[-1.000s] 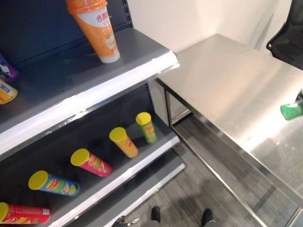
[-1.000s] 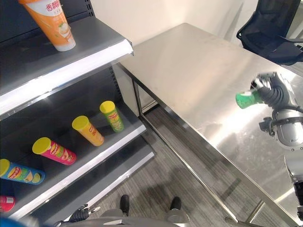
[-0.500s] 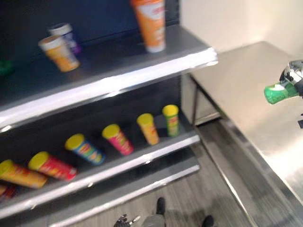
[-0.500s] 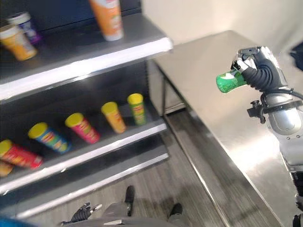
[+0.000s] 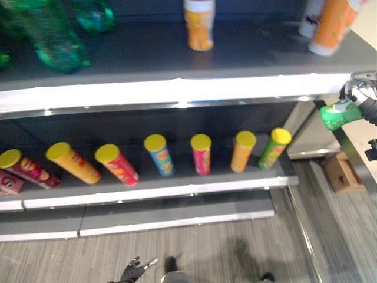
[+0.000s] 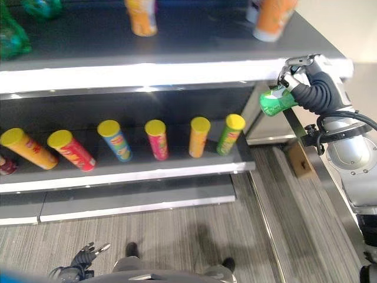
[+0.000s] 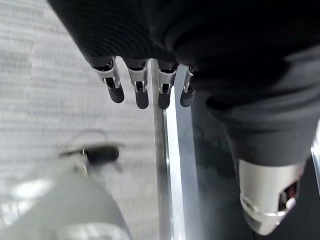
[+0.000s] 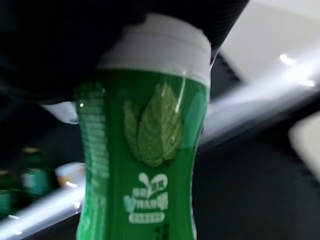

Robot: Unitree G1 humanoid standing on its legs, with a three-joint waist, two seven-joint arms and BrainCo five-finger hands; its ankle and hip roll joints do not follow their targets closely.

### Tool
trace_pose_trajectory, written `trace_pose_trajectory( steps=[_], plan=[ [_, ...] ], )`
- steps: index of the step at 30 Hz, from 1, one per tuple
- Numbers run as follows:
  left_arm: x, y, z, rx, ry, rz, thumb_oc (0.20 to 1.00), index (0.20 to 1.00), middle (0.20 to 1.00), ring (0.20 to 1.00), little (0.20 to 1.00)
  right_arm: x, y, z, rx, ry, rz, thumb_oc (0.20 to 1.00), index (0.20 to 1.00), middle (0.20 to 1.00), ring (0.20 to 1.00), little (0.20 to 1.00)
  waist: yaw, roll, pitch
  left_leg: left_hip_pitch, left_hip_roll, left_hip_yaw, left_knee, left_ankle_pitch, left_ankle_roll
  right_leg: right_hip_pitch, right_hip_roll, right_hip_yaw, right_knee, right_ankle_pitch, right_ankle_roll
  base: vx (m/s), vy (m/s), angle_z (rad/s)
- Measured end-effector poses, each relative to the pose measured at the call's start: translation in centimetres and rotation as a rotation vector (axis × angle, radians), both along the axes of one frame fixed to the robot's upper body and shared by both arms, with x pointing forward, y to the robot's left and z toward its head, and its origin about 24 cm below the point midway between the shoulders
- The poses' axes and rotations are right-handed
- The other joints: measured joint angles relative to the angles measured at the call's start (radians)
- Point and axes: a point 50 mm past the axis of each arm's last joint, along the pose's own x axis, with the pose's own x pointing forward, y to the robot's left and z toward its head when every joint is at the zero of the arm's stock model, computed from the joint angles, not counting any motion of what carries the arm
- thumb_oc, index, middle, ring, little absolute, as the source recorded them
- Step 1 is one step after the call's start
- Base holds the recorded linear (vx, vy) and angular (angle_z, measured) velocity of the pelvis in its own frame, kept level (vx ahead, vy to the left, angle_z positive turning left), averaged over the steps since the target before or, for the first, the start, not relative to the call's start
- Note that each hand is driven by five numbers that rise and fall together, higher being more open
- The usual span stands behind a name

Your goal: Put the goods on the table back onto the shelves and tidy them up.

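the right hand (image 6: 315, 88) is curled round a green bottle (image 6: 277, 101), holding it in the air on its side, its base pointing toward the shelves. it hangs just off the right end of the top shelf (image 6: 177, 73), level with that shelf's white front edge. in the right wrist view the bottle (image 8: 145, 150) shows a white cap and a leaf on its label.

the left hand (image 7: 145, 87) hangs low over the grey floor (image 5: 177, 259), fingers (image 7: 141, 92) straight and loose, holding nothing.

on the top shelf stand an orange cup (image 6: 272, 17) near the right end and a smaller orange cup (image 6: 142, 17) nearer the middle. at the left end are green bottles (image 5: 50, 35), too blurred to tell more.

on the lower shelf (image 6: 147, 174) a row of yellow-lidded cans stands upright with lids on top. from the right: a green can (image 6: 230, 134), an orange can (image 6: 198, 136), a pink can (image 6: 157, 139), a blue can (image 6: 115, 140), a red can (image 6: 70, 150) and a yellow can (image 6: 28, 148). in the left eye view a dark red can (image 5: 29, 168) stands further left. the cans stand apart from one another, the left ones looking more tilted.

right of the shelves, a steel desk (image 6: 330, 188) shows its edge, with a brown box (image 5: 341, 171) on the floor under it.
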Motion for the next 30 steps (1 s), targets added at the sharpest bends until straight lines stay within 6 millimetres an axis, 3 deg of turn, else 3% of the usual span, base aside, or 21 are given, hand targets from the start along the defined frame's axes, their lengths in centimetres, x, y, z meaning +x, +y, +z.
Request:
trace_pose_trajectory(
  steps=[5,7,8,9,10,11,12,13,14,15,16,19,24,25,30],
  plan=[
    [-0.3,0.3,0.0,0.017,0.034,-0.027,1.000,1.000,1.000,1.000,1.000,-0.1,-0.6,-0.4,-0.036,-0.009,-0.080,0.200,0.200,0.200,0.200,0.200,0.001,-0.043,0.007,-0.044,-0.093,0.000,0.046,-0.032,0.041,-0.022,-0.100,0.002,0.015,0.046,-0.002,0.03,0.329,0.10],
    [-0.3,0.4,0.0,0.025,0.045,-0.043,1.000,1.000,1.000,1.000,1.000,-0.1,-0.8,-0.7,-0.049,0.003,-0.103,0.200,0.200,0.200,0.200,0.200,-0.008,-0.032,-0.001,-0.052,-0.104,0.000,0.044,-0.038,0.061,-0.038,-0.126,0.006,0.047,0.075,-0.020,0.00,0.237,0.11],
    [0.1,0.6,0.0,0.031,0.042,-0.054,1.000,1.000,1.000,1.000,1.000,-0.6,-1.2,-0.9,-0.058,0.007,-0.123,0.200,0.200,0.200,0.200,0.200,-0.012,-0.048,0.008,-0.063,-0.117,0.000,0.053,-0.033,0.075,-0.053,-0.142,0.046,0.086,0.101,-0.018,-0.01,0.185,0.67],
    [1.1,0.6,0.1,0.038,0.041,-0.074,1.000,1.000,1.000,1.000,1.000,-1.5,-2.2,-1.0,-0.060,0.010,-0.171,0.200,0.200,0.200,0.200,0.200,-0.055,-0.045,0.007,-0.100,-0.130,-0.009,0.096,-0.040,0.113,-0.073,-0.172,0.146,0.177,0.108,-0.014,0.06,0.108,1.11],
    [1.6,0.4,0.2,0.044,0.037,-0.101,1.000,1.000,1.000,1.000,1.000,-1.9,-2.8,-1.4,-0.061,0.026,-0.204,0.200,0.200,0.200,0.200,0.200,-0.081,-0.025,0.001,-0.100,-0.131,-0.045,0.090,-0.034,0.127,-0.116,-0.181,0.234,0.243,0.126,-0.006,0.07,0.059,0.96],
    [2.0,0.4,0.4,0.047,0.022,-0.122,1.000,1.000,1.000,1.000,1.000,-2.0,-2.8,-1.8,-0.058,0.037,-0.204,0.200,0.200,0.200,0.200,0.200,-0.076,-0.016,-0.004,-0.085,-0.114,-0.043,0.062,-0.022,0.140,-0.168,-0.142,0.311,0.258,0.053,0.078,0.06,0.059,0.14],
    [1.8,0.4,0.4,0.051,0.024,-0.129,1.000,1.000,1.000,1.000,1.000,-2.0,-2.7,-1.6,-0.070,0.035,-0.198,0.200,0.200,0.200,0.200,0.200,-0.074,-0.015,-0.004,-0.075,-0.101,-0.036,0.035,-0.010,0.157,-0.206,-0.081,0.349,0.246,-0.037,0.095,0.03,0.000,-0.30],
    [1.1,1.1,0.4,0.066,0.047,-0.121,1.000,1.000,1.000,1.000,1.000,-2.1,-2.7,-1.4,-0.075,0.026,-0.195,0.200,0.200,0.200,0.200,0.200,-0.077,-0.011,-0.003,-0.069,-0.090,-0.042,0.008,0.009,0.161,-0.213,-0.023,0.385,0.199,-0.081,0.096,0.03,-0.004,-0.09],
    [0.6,1.6,0.5,0.078,0.060,-0.116,1.000,1.000,1.000,1.000,1.000,-2.3,-2.8,-0.8,-0.068,-0.009,-0.204,0.200,0.200,0.200,0.200,0.200,-0.097,-0.043,-0.005,-0.041,-0.107,-0.040,-0.035,0.033,0.156,-0.209,0.059,0.383,0.092,-0.094,0.083,0.04,-0.001,0.10],
    [0.6,1.8,0.6,0.083,0.059,-0.112,1.000,1.000,1.000,1.000,1.000,-2.3,-2.9,-0.5,-0.066,-0.025,-0.208,0.200,0.200,0.200,0.200,0.200,-0.097,-0.070,-0.009,-0.038,-0.123,-0.038,-0.046,0.031,0.153,-0.211,0.093,0.387,0.052,-0.100,0.085,0.03,0.002,0.28],
    [0.7,1.6,0.5,0.076,0.059,-0.110,1.000,1.000,1.000,1.000,1.000,-2.4,-3.0,-0.4,-0.063,-0.034,-0.214,0.200,0.200,0.200,0.200,0.200,-0.110,-0.082,-0.012,-0.037,-0.131,-0.050,-0.050,0.030,0.151,-0.204,0.118,0.432,0.033,-0.107,0.026,0.03,-0.005,0.30],
    [0.7,0.5,0.1,0.046,0.058,-0.110,1.000,1.000,1.000,1.000,1.000,-2.6,-3.2,0.1,-0.063,-0.057,-0.224,0.200,0.200,0.200,0.200,0.200,-0.116,-0.072,-0.013,-0.034,-0.115,-0.052,-0.058,0.047,0.128,-0.185,0.154,0.448,-0.005,-0.119,0.036,0.06,-0.031,0.14],
    [-1.8,-1.0,-0.9,-0.005,0.107,-0.073,1.000,1.000,1.000,1.000,1.000,-3.7,-4.3,0.0,-0.071,-0.042,-0.274,0.200,0.200,0.200,0.200,0.200,-0.122,-0.051,-0.021,0.000,-0.107,-0.049,-0.061,0.030,0.104,-0.125,0.164,0.441,-0.068,-0.086,0.028,0.09,-0.062,-0.04],
    [-2.4,-1.3,-1.1,-0.014,0.120,-0.070,1.000,1.000,1.000,1.000,1.000,-3.8,-4.4,0.2,-0.068,-0.046,-0.277,0.200,0.200,0.200,0.200,0.200,-0.140,-0.047,-0.023,0.006,-0.104,-0.050,-0.061,0.027,0.098,-0.116,0.168,0.436,-0.071,-0.086,0.029,0.09,-0.059,-0.01],
    [-1.7,-1.7,-1.1,-0.021,0.101,-0.078,1.000,1.000,1.000,1.000,1.000,-3.9,-4.2,0.8,-0.072,-0.066,-0.265,0.200,0.200,0.200,0.200,0.200,-0.146,-0.040,-0.047,0.020,-0.093,-0.050,-0.061,0.022,0.086,-0.103,0.180,0.434,-0.071,-0.091,0.022,0.05,-0.036,-0.01]
  ],
)
